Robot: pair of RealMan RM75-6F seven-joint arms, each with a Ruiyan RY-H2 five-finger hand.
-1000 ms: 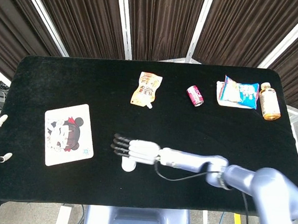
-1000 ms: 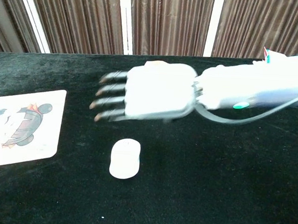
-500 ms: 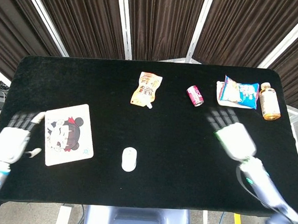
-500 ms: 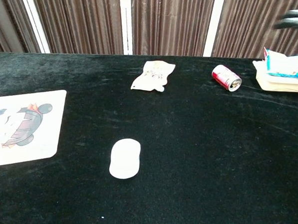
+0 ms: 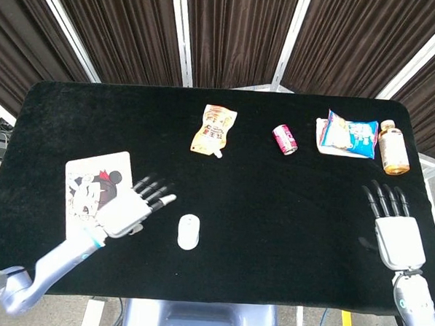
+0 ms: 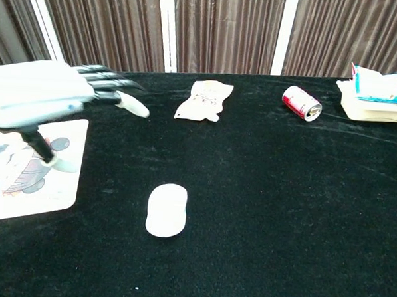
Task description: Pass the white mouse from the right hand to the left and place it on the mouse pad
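The white mouse (image 5: 188,231) lies free near the table's (image 5: 273,210) front edge, and we see our left hand (image 5: 131,208) hovering beside it, fingers spread and empty, near the mouse pad (image 5: 99,195), while our right hand (image 5: 395,234) waits open at the right edge.

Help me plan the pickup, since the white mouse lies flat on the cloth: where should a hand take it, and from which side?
Probably from above, fingers closing across the two long sides of the white mouse near its middle. It lies flat with a low rounded back, long axis running toward and away from the robot, nothing close beside it. The left hand, open just to its left, is nearer than the right hand.
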